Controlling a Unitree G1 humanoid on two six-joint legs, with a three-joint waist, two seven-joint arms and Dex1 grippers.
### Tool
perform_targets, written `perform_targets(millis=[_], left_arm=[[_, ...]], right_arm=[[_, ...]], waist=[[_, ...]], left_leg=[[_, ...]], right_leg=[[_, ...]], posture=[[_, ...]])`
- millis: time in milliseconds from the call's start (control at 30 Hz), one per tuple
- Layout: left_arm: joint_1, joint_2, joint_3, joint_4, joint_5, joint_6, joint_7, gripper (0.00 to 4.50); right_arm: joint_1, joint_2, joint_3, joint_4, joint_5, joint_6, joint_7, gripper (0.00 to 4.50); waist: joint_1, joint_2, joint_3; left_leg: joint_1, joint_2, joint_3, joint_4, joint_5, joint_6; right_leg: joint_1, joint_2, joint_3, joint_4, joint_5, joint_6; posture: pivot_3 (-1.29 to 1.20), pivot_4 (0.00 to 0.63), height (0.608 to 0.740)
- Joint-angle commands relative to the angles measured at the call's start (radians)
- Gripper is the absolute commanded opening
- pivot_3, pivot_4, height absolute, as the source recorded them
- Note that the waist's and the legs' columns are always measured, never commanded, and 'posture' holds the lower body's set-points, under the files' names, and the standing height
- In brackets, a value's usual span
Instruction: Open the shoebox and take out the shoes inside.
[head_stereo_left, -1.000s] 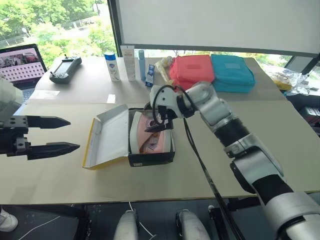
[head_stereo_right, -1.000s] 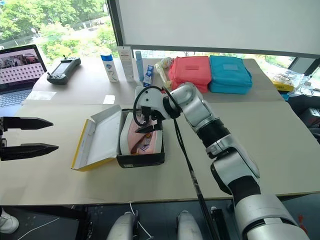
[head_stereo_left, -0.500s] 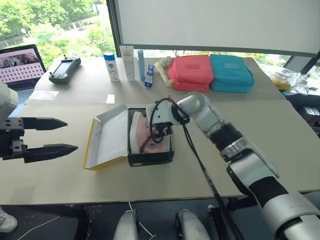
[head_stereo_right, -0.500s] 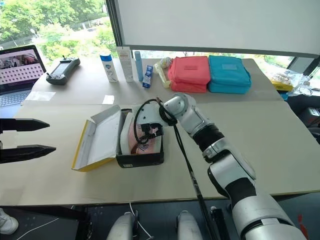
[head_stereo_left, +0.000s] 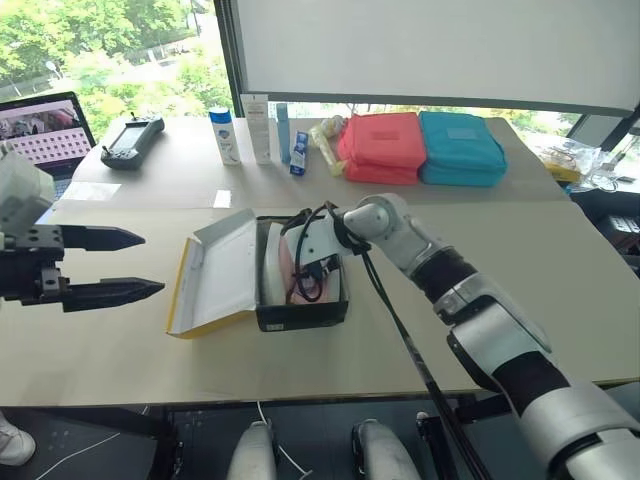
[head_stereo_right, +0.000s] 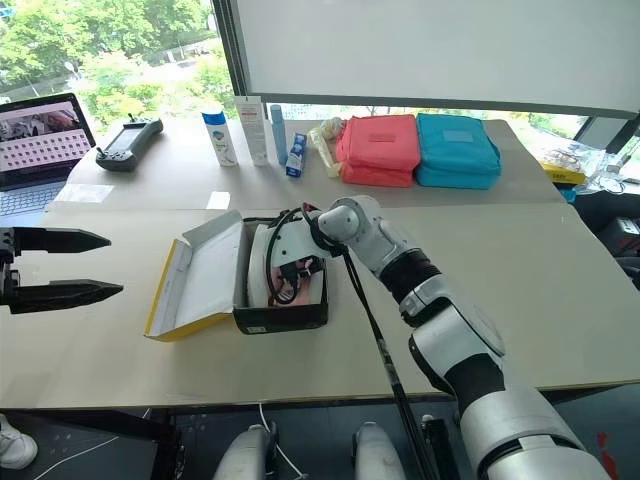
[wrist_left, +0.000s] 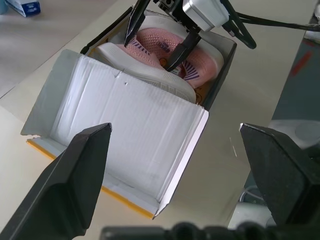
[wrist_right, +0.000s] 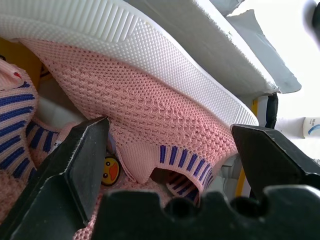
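Shoebox (head_stereo_left: 300, 290) sat mid-tabletop (head_stereo_left: 520, 290), yellow lid (head_stereo_left: 215, 272) flipped left for access; right end effector (wrist_left: 159, 46) was down inside, fingers spread astride the pink shoes (wrist_left: 170, 52), nothing gripped; left end effector (head_stereo_left: 128, 265) hovered open, well clear.

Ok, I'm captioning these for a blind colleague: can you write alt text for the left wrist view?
An open shoebox lies on a pale table, its white-lined lid folded flat. Two pink shoes with white soles lie inside. The right gripper reaches into the box with its black fingers spread over one shoe, while the left gripper frames the foreground, open and empty.
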Motion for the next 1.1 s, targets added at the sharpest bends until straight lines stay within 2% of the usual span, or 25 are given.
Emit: perform_targets(millis=[33,333,833,1000,1100], left_arm=[[-0.024,0.017,0.001,0.004,0.006,-0.024,0.009,4.5],[-0.038,0.014,-0.022,0.008,0.012,-0.032,0.018,4.5],[-0.072,0.018,-0.087,0.035,0.017,-0.066,0.025,4.5],[-0.18,0.022,-0.172,0.092,0.006,-0.078,0.047,4.5],[-0.222,0.019,-0.23,0.108,0.015,-0.1,0.038,4.5]], right_arm=[[0.016,0.015,-0.029,-0.035,0.007,0.023,-0.013,3.07],[0.033,0.027,-0.067,-0.086,0.017,0.06,-0.043,0.06],[0.14,0.007,-0.238,-0.269,0.099,0.015,-0.234,0.02],[0.144,0.037,-0.318,-0.351,0.214,0.164,-0.215,0.02],[0.102,0.058,-0.421,-0.417,0.371,0.382,-0.185,0.02]], waist=[[0.0,0.0,0.0],[-0.002,0.0,0.0],[0.0,0.0,0.0],[0.0,0.0,0.0],[0.0,0.0,0.0]], left_leg=[[0.0,0.0,0.0,0.0,0.0,0.0],[0.0,0.0,0.0,0.0,0.0,0.0],[0.0,0.0,0.0,-0.001,0.0,0.0],[0.0,0.0,0.0,0.0,0.0,0.0],[0.0,0.0,0.0,0.0,0.001,0.001]], right_leg=[[0.0,0.0,0.0,0.0,0.0,0.0],[0.0,0.0,0.0,0.001,-0.001,-0.001],[-0.001,0.001,0.0,0.0,-0.001,-0.001],[0.0,0.001,0.0,0.001,-0.001,0.0],[0.0,0.001,0.001,0.002,-0.001,0.0]], posture=[[0.0,0.15,0.724],[0.0,0.15,0.724],[0.0,0.15,0.724],[0.0,0.15,0.724],[0.0,0.15,0.724]])
